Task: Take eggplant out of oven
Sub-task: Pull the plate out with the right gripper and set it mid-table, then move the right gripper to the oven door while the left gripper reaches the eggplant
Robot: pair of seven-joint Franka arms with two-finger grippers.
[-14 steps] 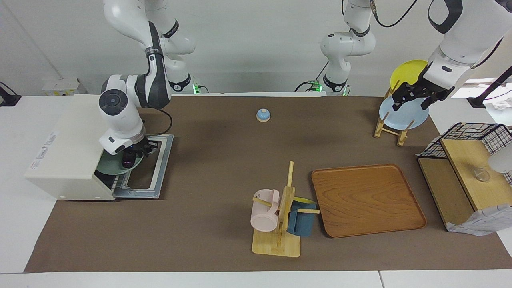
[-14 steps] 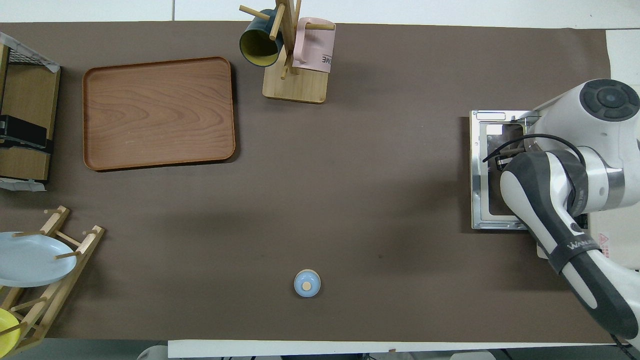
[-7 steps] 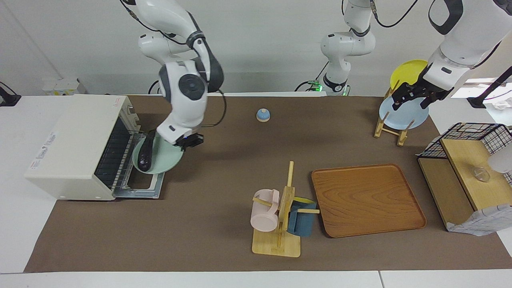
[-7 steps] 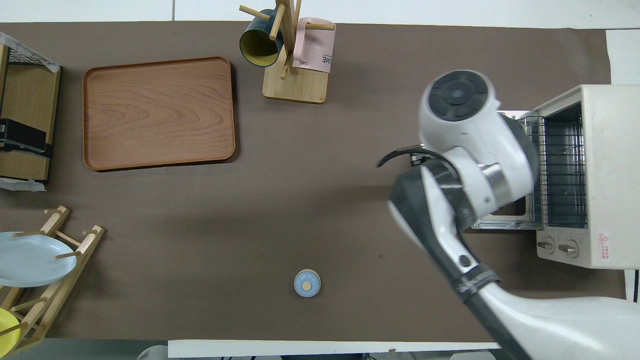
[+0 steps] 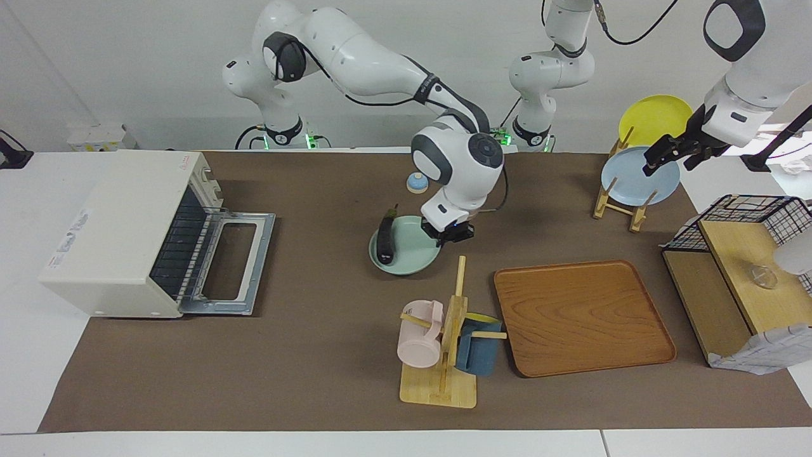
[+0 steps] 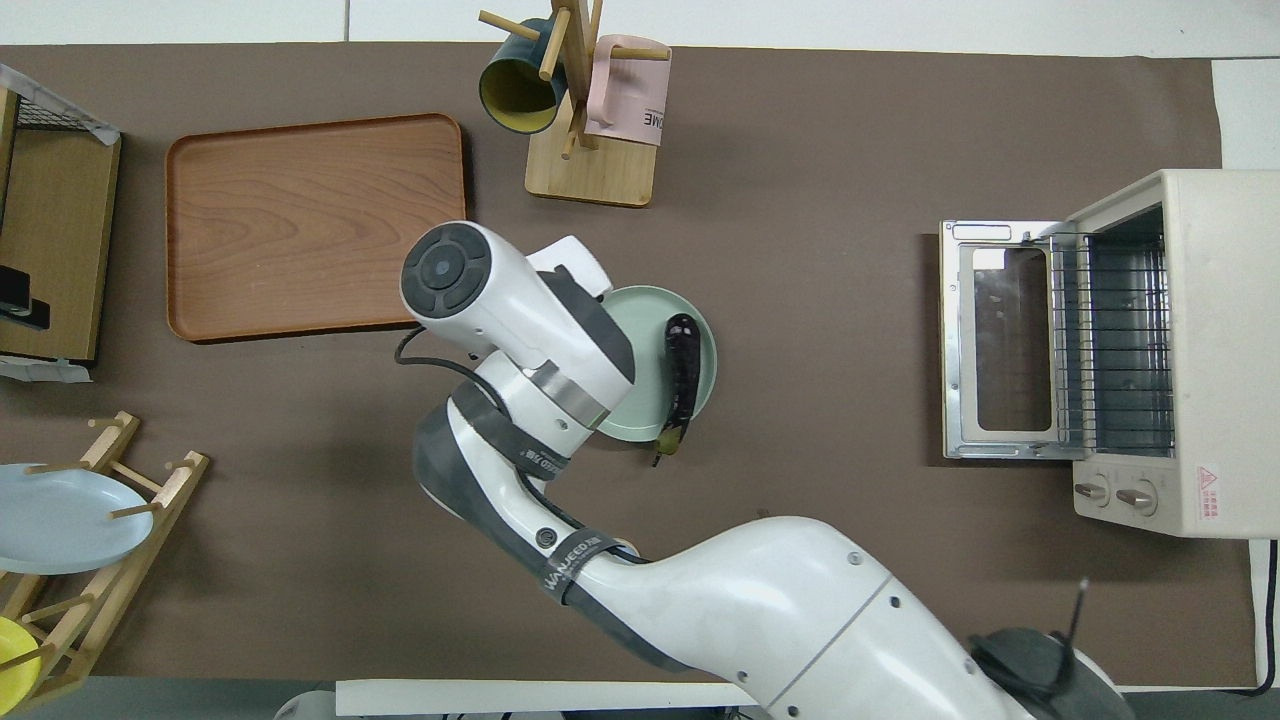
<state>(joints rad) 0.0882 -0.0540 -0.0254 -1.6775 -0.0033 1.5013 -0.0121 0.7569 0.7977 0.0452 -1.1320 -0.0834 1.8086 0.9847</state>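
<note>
Eggplant (image 5: 384, 240) on plate (image 5: 412, 261) — moved mid-table from oven (image 5: 120, 235) | right gripper (image 5: 448, 233) grips plate rim

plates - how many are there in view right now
3: a green plate carrying the eggplant mid-table at the right gripper; a blue plate and a yellow plate in the wooden rack. None seem hidden.

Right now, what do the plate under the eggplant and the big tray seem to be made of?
The plate looks like matte pale-green ceramic or melamine: smooth, uniform colour, no shine. The tray looks like varnished wood, showing brown grain lines. The eggplant has glossy dark skin.
</note>
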